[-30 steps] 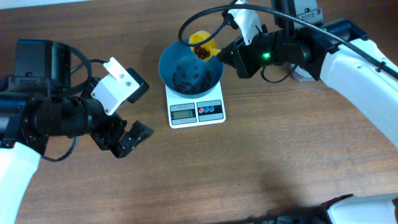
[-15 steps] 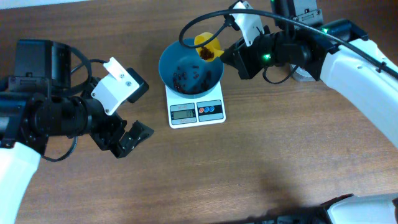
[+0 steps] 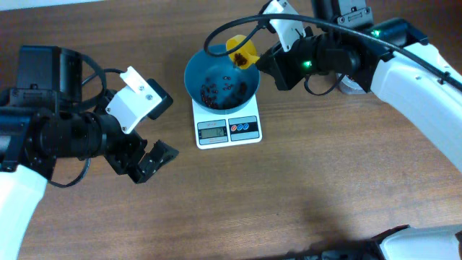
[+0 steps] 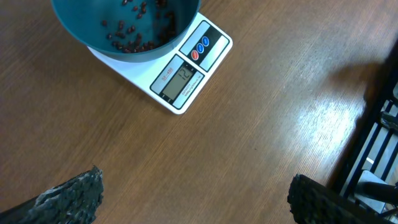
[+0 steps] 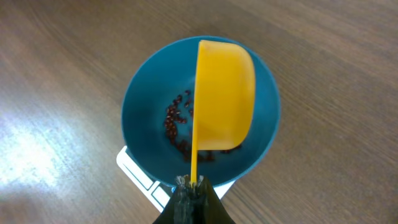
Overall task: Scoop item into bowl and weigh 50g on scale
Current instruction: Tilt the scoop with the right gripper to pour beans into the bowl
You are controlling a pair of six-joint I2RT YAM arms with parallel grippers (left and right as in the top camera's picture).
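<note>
The teal-blue bowl [image 3: 220, 81] sits on the white scale [image 3: 228, 126], with dark red-brown beans [image 3: 216, 90] scattered in its bottom. My right gripper [image 3: 268, 59] is shut on the handle of a yellow scoop [image 3: 241, 52] tipped on its side over the bowl's far right rim, a few beans in it. In the right wrist view the scoop [image 5: 221, 93] hangs over the bowl [image 5: 143, 106], the gripper [image 5: 194, 185] shut on its handle. My left gripper [image 3: 148, 160] is open and empty, left of the scale. The left wrist view shows the scale display [image 4: 180, 78] and the bowl [image 4: 93, 31].
A grey-white object [image 3: 350, 83] lies partly hidden behind my right arm at the back right. Black cables loop above the bowl [image 3: 224, 29]. In the left wrist view dark equipment [image 4: 379, 149] stands past the table's right edge.
The yellow scoop has stayed at about the same height and tipped further over the bowl's far right rim. More beans lie in the bowl. My left arm has not moved.
</note>
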